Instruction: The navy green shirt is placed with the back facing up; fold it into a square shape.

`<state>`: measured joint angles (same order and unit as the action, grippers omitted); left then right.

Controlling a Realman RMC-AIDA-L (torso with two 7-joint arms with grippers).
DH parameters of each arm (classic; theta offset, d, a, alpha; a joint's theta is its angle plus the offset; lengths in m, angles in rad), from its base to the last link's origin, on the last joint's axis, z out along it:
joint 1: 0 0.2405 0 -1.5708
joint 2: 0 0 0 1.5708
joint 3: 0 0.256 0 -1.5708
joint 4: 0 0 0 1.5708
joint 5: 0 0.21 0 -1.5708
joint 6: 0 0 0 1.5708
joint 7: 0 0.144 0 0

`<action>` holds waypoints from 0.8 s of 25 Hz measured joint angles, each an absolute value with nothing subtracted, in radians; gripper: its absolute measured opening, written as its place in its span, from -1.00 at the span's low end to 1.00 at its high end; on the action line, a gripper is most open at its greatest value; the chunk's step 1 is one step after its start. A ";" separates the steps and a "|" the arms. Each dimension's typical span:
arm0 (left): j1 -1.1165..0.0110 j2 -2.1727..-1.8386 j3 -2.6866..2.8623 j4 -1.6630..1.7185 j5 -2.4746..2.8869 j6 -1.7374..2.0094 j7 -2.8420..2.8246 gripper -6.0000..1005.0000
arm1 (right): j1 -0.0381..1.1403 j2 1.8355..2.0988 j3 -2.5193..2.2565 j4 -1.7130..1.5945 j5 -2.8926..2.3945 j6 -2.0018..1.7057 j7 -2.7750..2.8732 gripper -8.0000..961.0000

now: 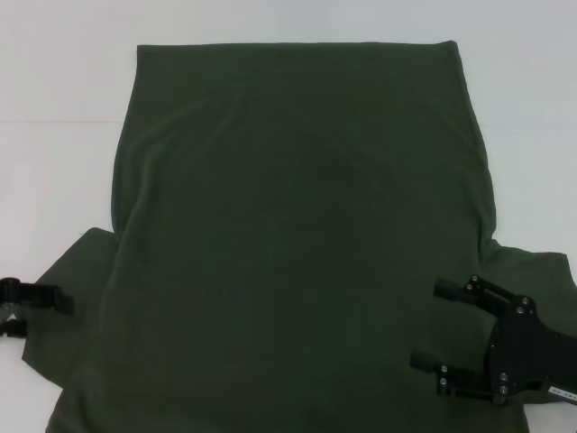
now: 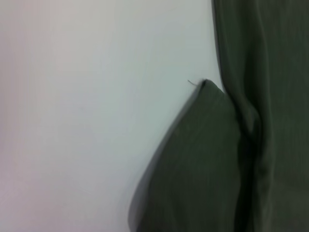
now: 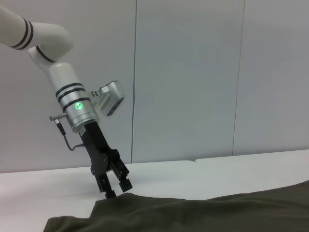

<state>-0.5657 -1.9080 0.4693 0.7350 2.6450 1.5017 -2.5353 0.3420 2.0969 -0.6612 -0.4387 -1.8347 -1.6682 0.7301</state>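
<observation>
Two grippers flank one shirt [image 1: 297, 244] in the head view; the shirt lies flat on a white table [image 1: 54, 81], plain side up, no lettering visible; its straight far edge runs across the top of the view, its sleeves spread out to either side near the bottom; the left gripper [image 1: 36, 298] sits at the left edge of the view, at the outer edge of the left sleeve, only partly in frame; whether its jaws are wide or narrow cannot be told from here; the right gripper [image 1: 433, 325] is over the right sleeve area, its two fingers pointing inward toward the shirt body, jaws spread wide, nothing between them.

Left wrist view: the left sleeve [image 2: 198, 164] comes to a point against the white table [image 2: 87, 106]; the shirt body [image 2: 270, 72] lies beside it, with a fold line between the two; the gripper's own fingers are not in frame.

Right wrist view: the shirt [image 3: 203, 212] fills the foreground as a low dark ridge; across it the left gripper [image 3: 116, 188] angles down from a white arm [image 3: 63, 82] with a green light, fingertips at the far sleeve edge, close to or touching the cloth; jaws are wide open; they do not pinch the cloth; a pale wall [image 3: 193, 72] stands behind.
</observation>
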 joint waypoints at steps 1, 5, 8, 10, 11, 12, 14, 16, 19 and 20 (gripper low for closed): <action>-0.565 -1.908 0.472 0.748 2.646 1.506 -2.544 0.86 | 0.342 2.097 -0.661 -0.439 -1.835 -1.668 0.730 0.90; -0.564 -1.906 0.473 0.771 2.647 1.510 -2.560 0.86 | 0.342 2.097 -0.661 -0.439 -1.835 -1.668 0.730 0.90; -0.568 -1.904 0.473 0.778 2.652 1.506 -2.563 0.86 | 0.342 2.097 -0.661 -0.439 -1.835 -1.668 0.730 0.90; -0.572 -1.904 0.473 0.780 2.663 1.500 -2.566 0.86 | 0.342 2.097 -0.661 -0.439 -1.835 -1.668 0.730 0.90; -0.574 -1.904 0.473 0.780 2.668 1.497 -2.568 0.86 | 0.342 2.097 -0.661 -0.439 -1.835 -1.668 0.730 0.90; -0.576 -1.904 0.473 0.780 2.672 1.495 -2.569 0.86 | 0.342 2.097 -0.661 -0.439 -1.835 -1.668 0.730 0.90; -0.578 -1.904 0.472 0.781 2.681 1.490 -2.571 0.86 | 0.342 2.097 -0.661 -0.439 -1.835 -1.668 0.731 0.90; -0.581 -1.906 0.473 0.781 2.687 1.486 -2.573 0.86 | 0.342 2.097 -0.661 -0.439 -1.835 -1.667 0.731 0.90; -0.584 -1.909 0.472 0.780 2.689 1.482 -2.573 0.86 | 0.342 2.097 -0.661 -0.439 -1.835 -1.667 0.731 0.90; -0.585 -1.910 0.472 0.780 2.689 1.479 -2.573 0.85 | 0.342 2.097 -0.661 -0.439 -1.835 -1.667 0.731 0.90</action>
<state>-0.5848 -1.9101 0.4724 0.7802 2.6889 1.4790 -2.5732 0.3420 2.0969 -0.6611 -0.4388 -1.8347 -1.6674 0.7313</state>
